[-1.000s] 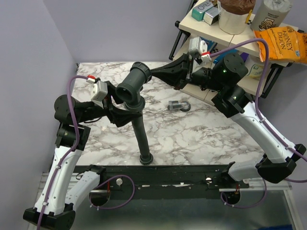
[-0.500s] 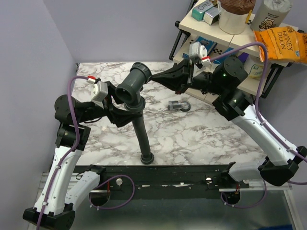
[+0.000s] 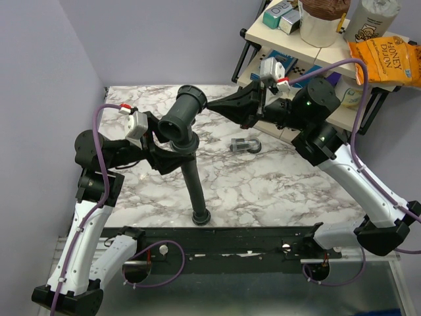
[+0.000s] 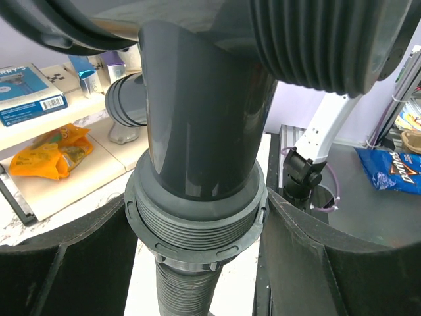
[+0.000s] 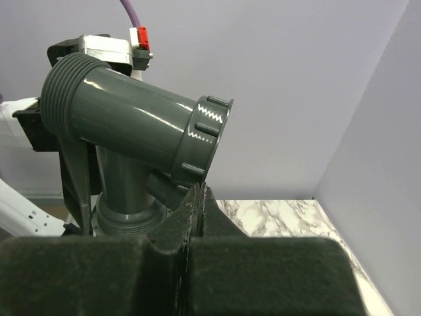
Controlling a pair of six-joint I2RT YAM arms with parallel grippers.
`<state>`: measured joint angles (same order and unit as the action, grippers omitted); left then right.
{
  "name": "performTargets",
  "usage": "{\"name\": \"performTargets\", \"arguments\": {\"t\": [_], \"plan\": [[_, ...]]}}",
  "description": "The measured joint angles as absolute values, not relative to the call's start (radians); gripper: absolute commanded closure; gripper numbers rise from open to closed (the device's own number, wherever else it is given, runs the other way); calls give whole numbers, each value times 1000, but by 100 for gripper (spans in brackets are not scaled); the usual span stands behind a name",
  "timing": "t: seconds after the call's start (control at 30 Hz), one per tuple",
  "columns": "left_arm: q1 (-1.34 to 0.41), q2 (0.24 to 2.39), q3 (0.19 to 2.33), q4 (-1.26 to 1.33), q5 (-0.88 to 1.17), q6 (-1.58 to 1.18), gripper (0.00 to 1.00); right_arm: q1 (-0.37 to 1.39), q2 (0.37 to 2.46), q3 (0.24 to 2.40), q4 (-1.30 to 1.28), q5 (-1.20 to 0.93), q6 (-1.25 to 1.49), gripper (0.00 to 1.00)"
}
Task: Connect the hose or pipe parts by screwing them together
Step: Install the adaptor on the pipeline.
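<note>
While the left tool clamps the Y-shaped fitting at its lower collar nut, the ribbed hose hangs straight below the fitting, and its bottom nut appears to rest on the surface. The right tool, jaws pressed fully together, points its tip at the ridged ring on the fitting's right-hand end; whether they touch I cannot tell. The hose joint looks made, so this step seems to be nudging or checking that ring. A small clear plastic piece with a dark ring lies loose on the surface, right of the fitting. Next, the right tool would likely need to spread and take hold of the ridged ring on the fitting's end.
</note>
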<state>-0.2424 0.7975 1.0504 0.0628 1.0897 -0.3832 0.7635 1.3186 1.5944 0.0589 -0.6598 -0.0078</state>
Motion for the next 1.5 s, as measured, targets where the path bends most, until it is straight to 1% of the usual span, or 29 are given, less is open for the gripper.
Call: {"name": "performTargets", "arguments": {"t": [0.17, 0.2, 0.23, 0.3, 0.37, 0.43, 0.53, 0.6, 0.63, 0.8, 1.03, 1.5], "plan": [[-242, 797, 1050, 62, 1092, -383, 100, 752, 1339, 1617, 56, -669, -27, 99], [-243, 797, 1050, 62, 1093, -383, 100, 745, 1339, 1617, 52, -688, -29, 97], [-243, 797, 1050, 62, 1093, -382, 100, 737, 1339, 1618, 47, -709, -34, 90], [-243, 796, 1050, 61, 1094, -382, 100, 722, 1340, 1625, 30, -762, -43, 84], [-243, 796, 1050, 60, 1094, -382, 100, 713, 1341, 1637, 4, -814, -54, 71], [-243, 795, 1050, 60, 1095, -382, 100, 695, 1341, 1643, -9, -857, -62, 49], [-243, 795, 1050, 59, 1095, -382, 100, 678, 1343, 1650, -22, -907, -70, 37], [-243, 795, 1050, 59, 1095, -382, 100, 666, 1358, 1674, -32, -946, -69, 35], [-243, 795, 1050, 59, 1095, -382, 100, 661, 1370, 1692, -32, -965, -67, 32], [-244, 795, 1050, 59, 1096, -382, 100, 648, 1434, 1765, -30, -1021, -41, 31], [-244, 795, 1050, 59, 1097, -382, 100, 646, 1498, 1800, 15, -1114, 47, 40], [-244, 792, 1050, 59, 1097, -381, 100, 646, 1511, 1800, 125, -1177, 152, 50]]}}
